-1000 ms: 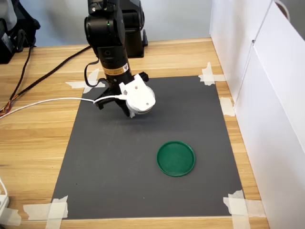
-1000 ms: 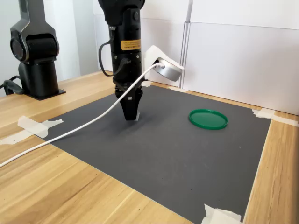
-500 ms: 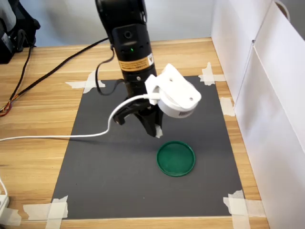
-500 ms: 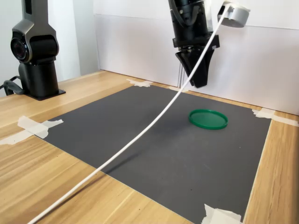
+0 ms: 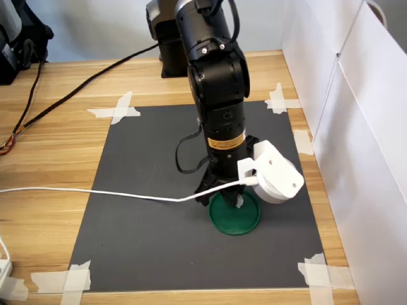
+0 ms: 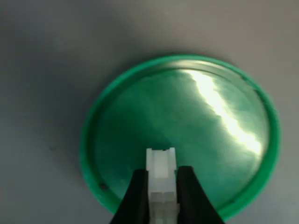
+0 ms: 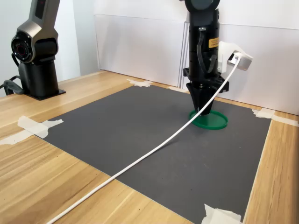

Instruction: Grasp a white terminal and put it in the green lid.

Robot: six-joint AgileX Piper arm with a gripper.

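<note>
The green lid [image 5: 235,215] lies flat on the dark mat, toward the first exterior view's right. My gripper [image 5: 230,198] points straight down over it, its tips just above the lid's disc. In the wrist view the two black fingers [image 6: 135,196] are shut on the white terminal [image 6: 161,164], a small blocky piece that sticks out past the tips over the inside of the green lid [image 6: 117,116]. In the second exterior view the gripper [image 7: 204,111] hangs close over the green lid [image 7: 216,121]. Whether the terminal touches the lid cannot be told.
The grey mat [image 5: 146,222] is taped to a wooden table at its corners [image 5: 71,279]. A white cable [image 5: 95,192] runs from the wrist camera across the mat. White panels [image 5: 362,127] wall the first exterior view's right. A black stand [image 7: 37,56] is at the second exterior view's left.
The arm has carried the white terminal from the far part of the mat across to the green lid and come down low over it. The jaws stayed shut.
</note>
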